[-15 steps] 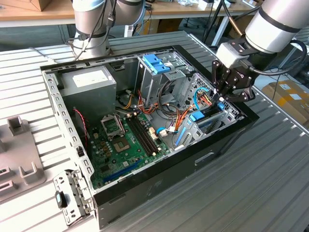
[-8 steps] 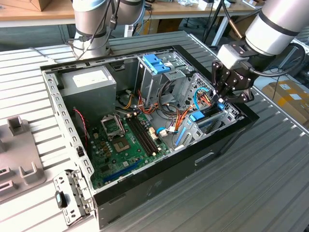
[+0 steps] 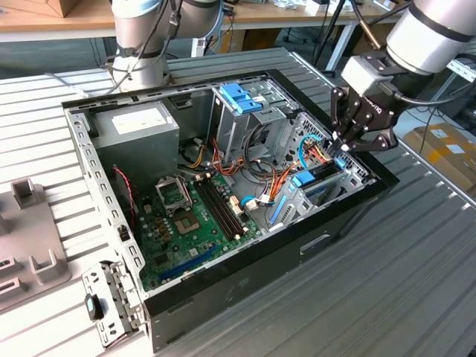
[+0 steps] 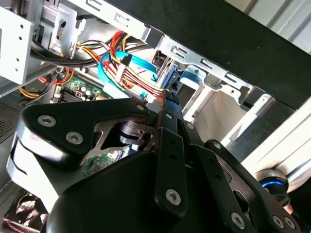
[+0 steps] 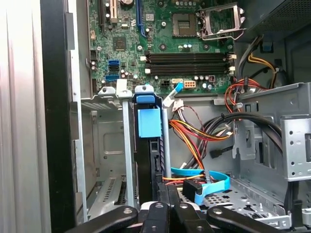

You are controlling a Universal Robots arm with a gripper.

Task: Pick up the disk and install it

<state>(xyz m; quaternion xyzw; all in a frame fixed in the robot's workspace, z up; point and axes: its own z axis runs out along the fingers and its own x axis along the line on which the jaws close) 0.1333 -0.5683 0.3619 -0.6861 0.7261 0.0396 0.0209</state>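
**Exterior view: gripper low at the drive bay, disk standing in its slot**

Exterior view shows the gripper (image 3: 349,146) at the corner of the open computer case (image 3: 223,297) on that view's right, its dark fingers drawn in close to a narrow gap and pointing down over the drive bay. Whether they pinch anything cannot be told from here. In the second wrist view the black linkages converge on a thin central bar (image 4: 171,145), with little space showing between the finger parts.

Just below the fingertips lies the disk (image 3: 316,182), its blue carrier edge slanting down into the bay beside the case wall. In the first wrist view the disk (image 5: 148,160) stands on edge in a metal slot, dark body upright, blue end tab (image 5: 148,122) toward the motherboard, the gripper's black links right at its near end.

Around it run a flat blue cable (image 5: 211,182) and bundles of red, orange and yellow wires (image 5: 194,138). Beyond sits the green motherboard (image 3: 197,223), and farther back a tall grey cage bearing a light-blue bracket (image 3: 240,98). The case rests on a ribbed metal table (image 3: 387,282).
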